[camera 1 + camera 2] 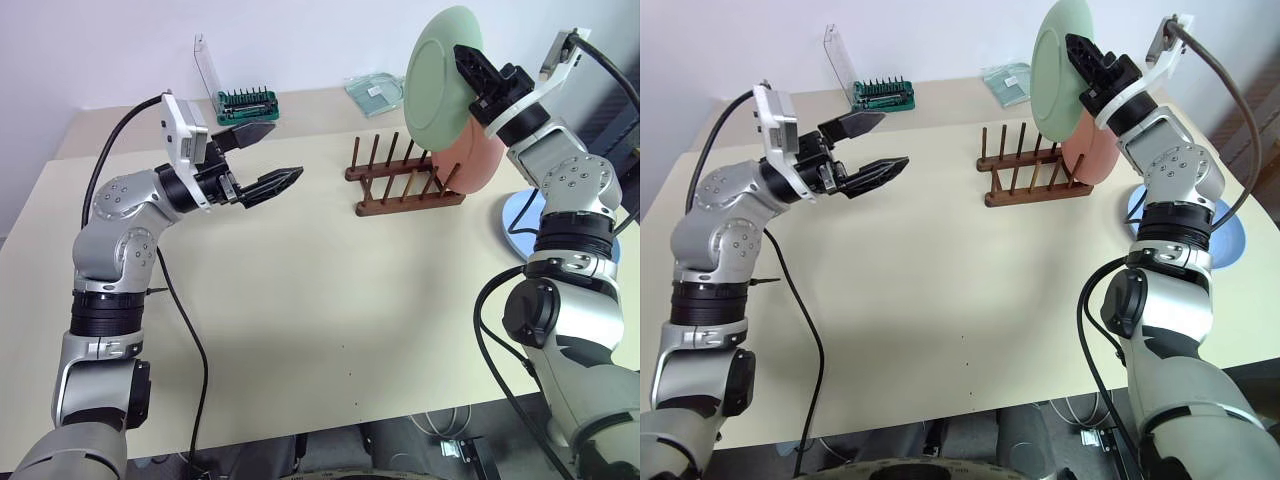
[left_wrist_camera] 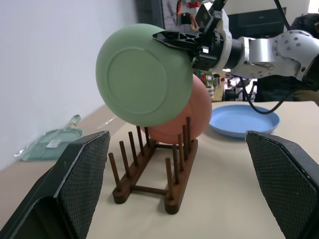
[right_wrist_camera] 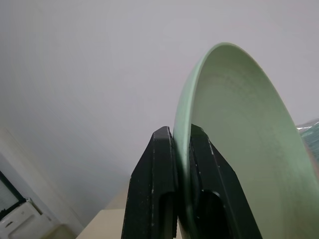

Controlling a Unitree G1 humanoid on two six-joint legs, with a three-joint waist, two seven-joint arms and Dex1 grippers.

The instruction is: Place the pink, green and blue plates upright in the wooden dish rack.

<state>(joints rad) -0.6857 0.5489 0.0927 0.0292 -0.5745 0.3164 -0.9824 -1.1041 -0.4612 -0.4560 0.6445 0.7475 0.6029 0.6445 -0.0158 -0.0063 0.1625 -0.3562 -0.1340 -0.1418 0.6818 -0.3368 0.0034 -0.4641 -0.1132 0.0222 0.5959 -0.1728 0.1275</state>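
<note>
Above the wooden dish rack (image 1: 405, 178) — green plate (image 1: 440, 75) rim clamped between right jaws.

Dish rack (image 1: 404, 182) on table (image 1: 300, 300), far right of centre. One plate (image 1: 470, 160) upright in rack's right end. Second plate (image 1: 440, 78) in air above rack. Third plate (image 1: 520, 222) flat on table, right of rack.

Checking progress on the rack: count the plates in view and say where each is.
3. Pale green round plate held in the air by the right pincer; salmon pink plate upright in the dark wooden dish rack; light blue plate flat on the table.
</note>
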